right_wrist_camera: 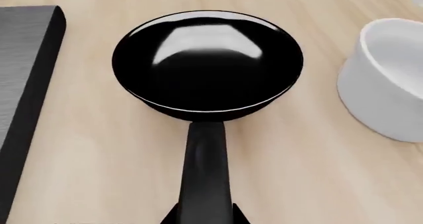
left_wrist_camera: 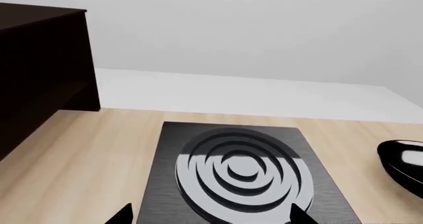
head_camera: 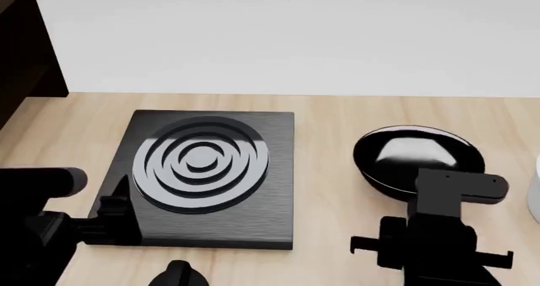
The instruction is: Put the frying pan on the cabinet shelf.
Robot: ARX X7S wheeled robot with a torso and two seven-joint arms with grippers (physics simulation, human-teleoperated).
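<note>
The frying pan (right_wrist_camera: 206, 65) is small, round and glossy black, and stands on the light wooden tabletop; in the head view the frying pan (head_camera: 415, 154) is right of the stove plate. Its short handle (right_wrist_camera: 206, 169) runs back between the fingertips of my right gripper (right_wrist_camera: 203, 217), which press on both its sides, so that gripper is shut on the handle. My left gripper (left_wrist_camera: 211, 215) hangs open over the near edge of the stove plate, nothing between its fingers. The dark, nearly black cabinet (left_wrist_camera: 39, 75) stands at the table's far left; in the head view the cabinet (head_camera: 21, 52) fills the upper left corner.
A square black stove plate (head_camera: 211, 172) with concentric grey rings lies between the pan and the cabinet. A white bowl (right_wrist_camera: 390, 80) stands close beside the pan, on the side away from the stove plate. A white wall runs behind the table.
</note>
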